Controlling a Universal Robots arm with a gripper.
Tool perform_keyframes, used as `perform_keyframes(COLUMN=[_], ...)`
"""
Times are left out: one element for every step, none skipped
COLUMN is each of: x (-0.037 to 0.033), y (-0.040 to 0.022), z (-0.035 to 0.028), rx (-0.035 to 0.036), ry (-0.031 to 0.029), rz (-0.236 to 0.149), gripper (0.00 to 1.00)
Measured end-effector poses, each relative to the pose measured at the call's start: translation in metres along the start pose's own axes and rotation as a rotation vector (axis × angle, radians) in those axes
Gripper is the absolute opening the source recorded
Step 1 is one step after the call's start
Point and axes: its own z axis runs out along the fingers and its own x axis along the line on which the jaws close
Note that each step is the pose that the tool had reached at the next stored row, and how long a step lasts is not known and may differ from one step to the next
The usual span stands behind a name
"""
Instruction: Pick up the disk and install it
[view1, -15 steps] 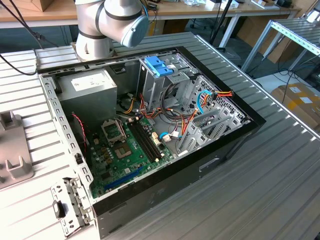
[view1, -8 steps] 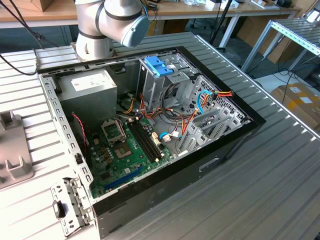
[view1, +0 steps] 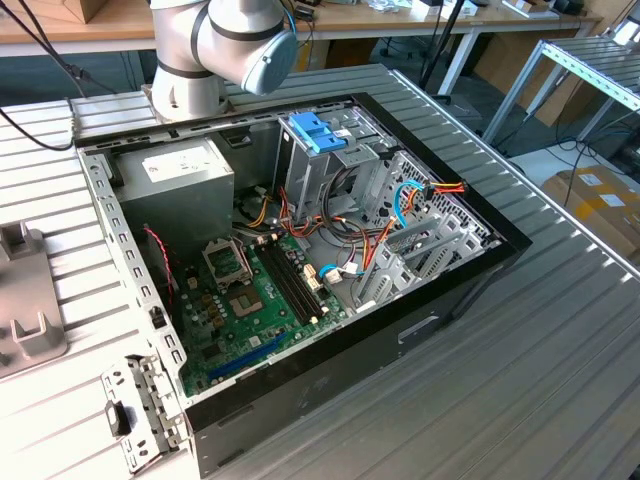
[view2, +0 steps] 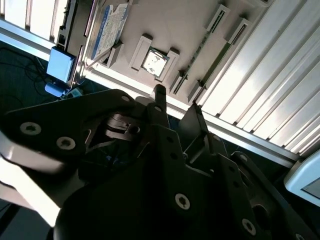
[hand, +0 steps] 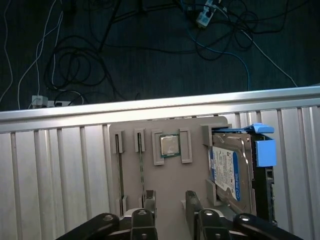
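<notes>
The disk is a grey-metal drive with a blue-and-white label and a light-blue side bracket. It rests in the end slot of a grey parts holder on the ribbed table. In the second wrist view the disk lies at the holder's far end. My gripper hovers over the holder's middle, beside the disk and apart from it. Its black fingers stand open with nothing between them.
The holder also carries a processor chip and two memory sticks. Past the table edge, cables lie on the dark floor. In the exterior view the open computer case shows the motherboard, the power supply and a blue tabbed piece.
</notes>
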Motion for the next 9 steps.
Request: perform_keyframes(x=[0.0,0.0,0.0,0.0,0.0,0.0,0.0,0.0,0.0], y=[0.0,0.0,0.0,0.0,0.0,0.0,0.0,0.0,0.0], z=[0.0,0.0,0.0,0.0,0.0,0.0,0.0,0.0,0.0], rx=[0.0,0.0,0.0,0.0,0.0,0.0,0.0,0.0,0.0], ry=[0.0,0.0,0.0,0.0,0.0,0.0,0.0,0.0,0.0], rz=[0.0,0.0,0.0,0.0,0.0,0.0,0.0,0.0,0.0], gripper=[0.36,0.42,0.48,0.48,0.55,0.55,0.55,0.55,0.55])
